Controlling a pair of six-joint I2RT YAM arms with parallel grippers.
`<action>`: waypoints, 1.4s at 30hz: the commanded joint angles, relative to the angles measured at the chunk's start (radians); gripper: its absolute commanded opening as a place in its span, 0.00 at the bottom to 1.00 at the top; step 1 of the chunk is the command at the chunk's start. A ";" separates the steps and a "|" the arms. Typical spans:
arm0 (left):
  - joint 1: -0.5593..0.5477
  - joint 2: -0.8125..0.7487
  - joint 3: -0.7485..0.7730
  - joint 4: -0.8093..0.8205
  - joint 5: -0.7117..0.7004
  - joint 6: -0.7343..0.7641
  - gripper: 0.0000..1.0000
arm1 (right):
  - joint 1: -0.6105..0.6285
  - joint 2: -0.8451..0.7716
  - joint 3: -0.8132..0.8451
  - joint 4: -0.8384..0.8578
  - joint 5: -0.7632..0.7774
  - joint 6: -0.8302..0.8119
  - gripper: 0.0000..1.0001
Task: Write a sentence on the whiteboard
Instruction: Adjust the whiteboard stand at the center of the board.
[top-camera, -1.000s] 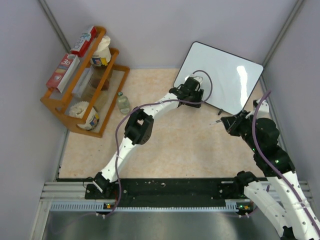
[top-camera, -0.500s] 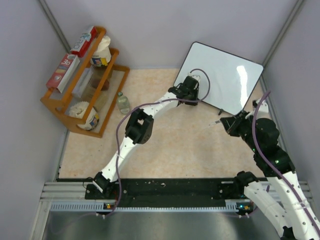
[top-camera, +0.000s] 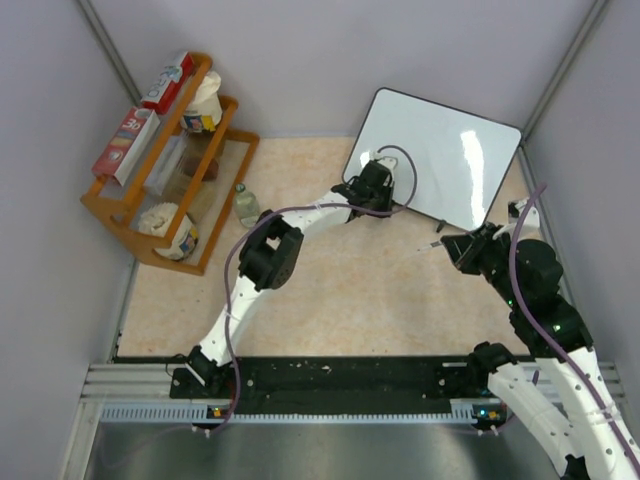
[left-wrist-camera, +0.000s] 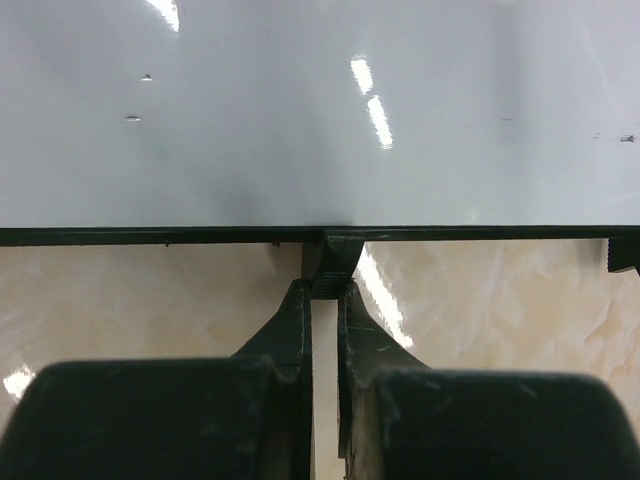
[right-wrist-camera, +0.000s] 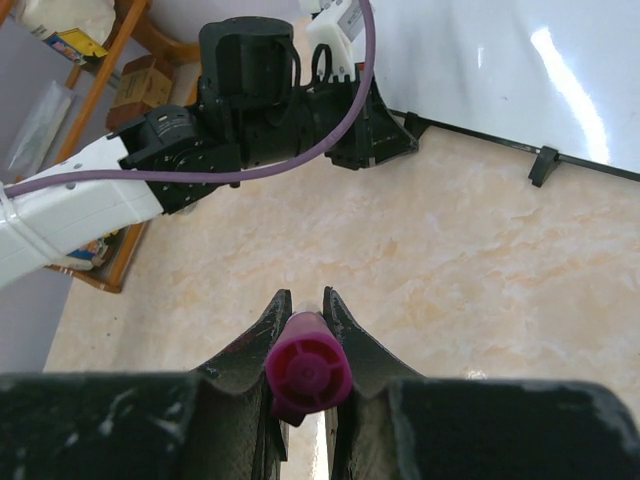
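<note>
Top external view: the whiteboard (top-camera: 440, 160) occupies the far right corner of the desk (top-camera: 330, 300). Its long axis runs left to right and dips slightly toward the right. Its far edge is near the back wall and its right corner near the side wall. The glossy face points up toward the camera and carries bright reflections. The left hand (top-camera: 375, 190) meets the near long edge close to its left end. The right hand (top-camera: 450, 245) hovers just in front of the right end, apart from the frame. Bare desk lies between the two arms and on the left as far as the wooden rack (top-camera: 165, 160) and a small bottle (top-camera: 246, 205). Left wrist view: the black frame crosses level, and the fingers (left-wrist-camera: 295, 320) are pressed together, pinching a black foot (left-wrist-camera: 332, 262) under the edge. Right wrist view: the right hand pinches a magenta marker (right-wrist-camera: 305, 370), its butt end toward the lens, over open desk. A second foot (right-wrist-camera: 543, 165) stands on the desk ahead.
</note>
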 joint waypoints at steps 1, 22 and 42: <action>-0.007 -0.120 -0.151 -0.024 -0.025 0.011 0.00 | -0.014 -0.013 0.016 0.010 -0.007 0.010 0.00; -0.106 -0.479 -0.666 0.018 -0.119 -0.040 0.00 | -0.014 -0.038 -0.010 0.010 -0.010 0.033 0.00; -0.267 -0.735 -0.969 0.012 -0.258 -0.227 0.00 | -0.014 -0.048 -0.044 0.010 -0.025 0.042 0.00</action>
